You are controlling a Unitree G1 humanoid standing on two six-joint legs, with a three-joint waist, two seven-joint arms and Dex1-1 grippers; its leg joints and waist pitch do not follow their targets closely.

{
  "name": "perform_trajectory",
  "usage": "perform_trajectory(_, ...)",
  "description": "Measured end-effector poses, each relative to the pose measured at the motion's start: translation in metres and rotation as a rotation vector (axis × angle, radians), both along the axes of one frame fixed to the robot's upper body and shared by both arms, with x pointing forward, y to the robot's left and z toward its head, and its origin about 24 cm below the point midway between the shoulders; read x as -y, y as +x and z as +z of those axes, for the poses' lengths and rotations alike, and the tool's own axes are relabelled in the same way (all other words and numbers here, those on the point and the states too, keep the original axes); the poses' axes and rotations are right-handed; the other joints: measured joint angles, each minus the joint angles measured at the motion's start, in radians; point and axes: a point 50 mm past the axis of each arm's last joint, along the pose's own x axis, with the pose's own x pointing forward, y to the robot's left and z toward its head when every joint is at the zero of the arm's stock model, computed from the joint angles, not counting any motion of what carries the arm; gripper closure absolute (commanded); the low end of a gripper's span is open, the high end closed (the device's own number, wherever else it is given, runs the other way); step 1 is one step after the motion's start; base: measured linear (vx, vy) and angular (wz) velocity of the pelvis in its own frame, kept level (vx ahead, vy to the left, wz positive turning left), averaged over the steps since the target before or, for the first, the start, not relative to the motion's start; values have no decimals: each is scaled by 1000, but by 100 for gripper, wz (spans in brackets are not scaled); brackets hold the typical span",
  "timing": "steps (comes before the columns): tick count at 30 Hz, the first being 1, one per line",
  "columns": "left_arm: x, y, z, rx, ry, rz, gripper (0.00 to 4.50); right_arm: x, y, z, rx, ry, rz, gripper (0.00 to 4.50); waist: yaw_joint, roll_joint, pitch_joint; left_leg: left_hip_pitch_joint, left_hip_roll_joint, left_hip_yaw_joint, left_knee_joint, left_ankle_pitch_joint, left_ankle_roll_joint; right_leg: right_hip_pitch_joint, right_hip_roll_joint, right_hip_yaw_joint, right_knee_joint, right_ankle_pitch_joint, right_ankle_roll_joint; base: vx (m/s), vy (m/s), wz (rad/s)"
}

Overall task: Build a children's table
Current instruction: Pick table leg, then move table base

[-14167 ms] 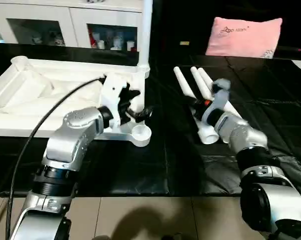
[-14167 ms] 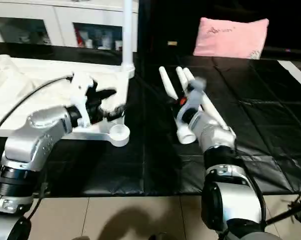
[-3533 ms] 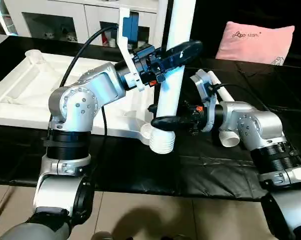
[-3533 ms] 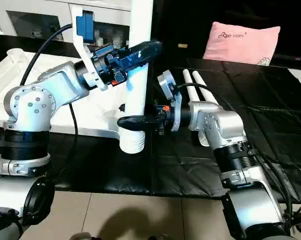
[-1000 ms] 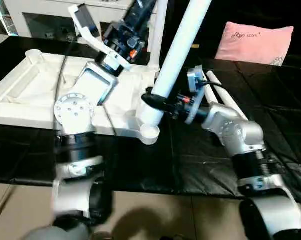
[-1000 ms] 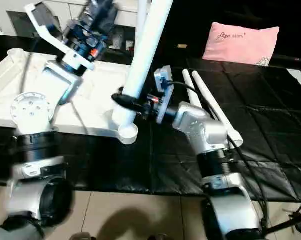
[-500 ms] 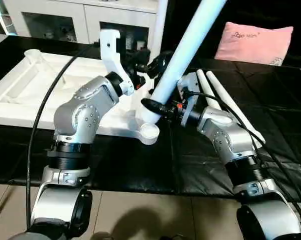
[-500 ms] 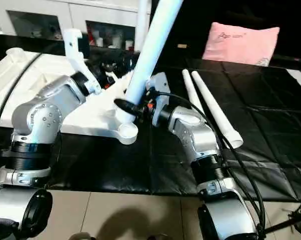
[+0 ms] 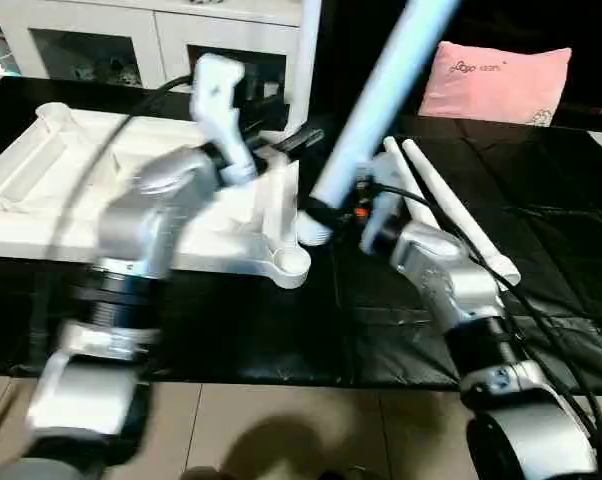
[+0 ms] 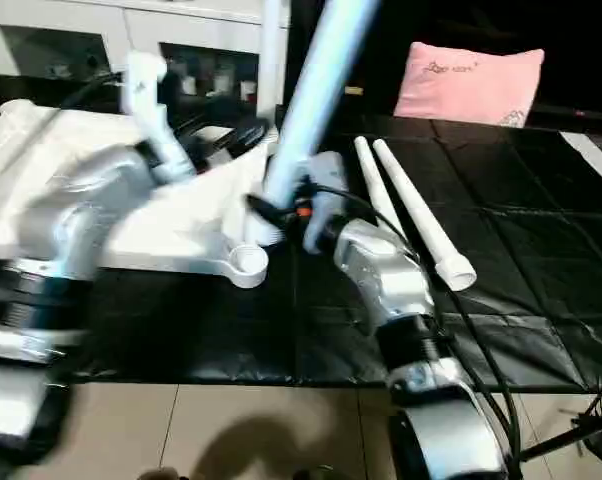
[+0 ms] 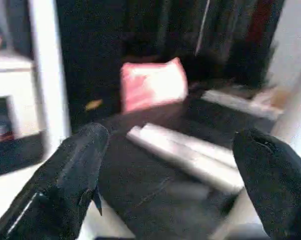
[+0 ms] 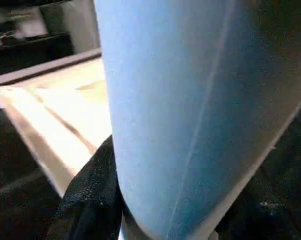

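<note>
Left eye view: right claw (image 9: 326,212) clamped on tilted tube leg (image 9: 381,95), lower end just above near corner socket (image 9: 295,262) of upside-down table top (image 9: 41,190). Left claw (image 11: 165,175) spread wide, empty. Two spare legs (image 9: 446,205) flat on black bench (image 9: 541,250).

L arm: raised, forearm reaching fwd and inward.
L gripper (image 9: 299,139): I see both black fingers (image 11: 70,170) spread wide, nothing between.
R arm: forearm angled in toward centre.
R gripper (image 9: 316,212): fingers clamped round tube leg (image 9: 376,100), which leans up-right.
</note>
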Motion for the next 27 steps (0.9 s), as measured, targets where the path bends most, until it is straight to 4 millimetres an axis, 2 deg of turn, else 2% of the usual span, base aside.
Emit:
perform_trajectory(3,-12,-4,-19,-33,202,-102,0,2,-3,-5,-12,-6,-28,257,0,1,1,2,0,0,-1,0,0,0,0,0,0,0,0,0,0,0)
perform_trajectory(6,-21,-12,-46,-137,321,-211,0,8,-6,-11,-21,-17,-65,257,0,3,2,3,0,1,-1,0,-1,0,0,1,0,0,0,0,0,0)
perform_trajectory(9,-24,-18,-62,-199,451,-319,0,8,-8,-14,-25,-21,-86,257,2,7,3,4,0,1,-2,1,-2,0,0,1,0,1,-1,0,0,0)
perform_trajectory(11,-28,-20,-71,-233,515,-354,30,8,-11,-18,-33,-27,-91,257,2,9,4,4,-1,1,-3,1,-3,1,0,1,0,1,-1,0,0,0)
perform_trajectory(13,-33,-19,-80,-267,577,-375,37,9,-12,-21,-40,-41,-101,257,1,10,4,4,-1,1,-5,3,-5,1,0,1,0,1,-2,0,0,0)
perform_trajectory(15,-37,-17,-85,-280,631,-386,68,9,-13,-21,-35,-40,-109,257,1,11,5,4,-1,0,-7,3,-5,1,0,1,0,1,-2,0,0,0)
perform_trajectory(20,-44,-7,-83,-274,761,-404,98,9,-15,-20,-29,-41,-114,257,2,12,4,4,-1,0,-7,3,-6,1,0,1,0,1,-2,0,0,0)
perform_trajectory(21,-44,-6,-83,-273,766,-404,118,9,-16,-20,-30,-42,-114,257,2,13,4,4,-1,0,-6,3,-6,1,0,1,0,2,-3,0,0,0)
perform_trajectory(27,-41,-2,-86,-312,765,-438,167,8,-16,-20,-26,-42,-112,257,2,13,5,4,-1,0,-6,3,-6,1,0,1,0,2,-3,0,0,0)
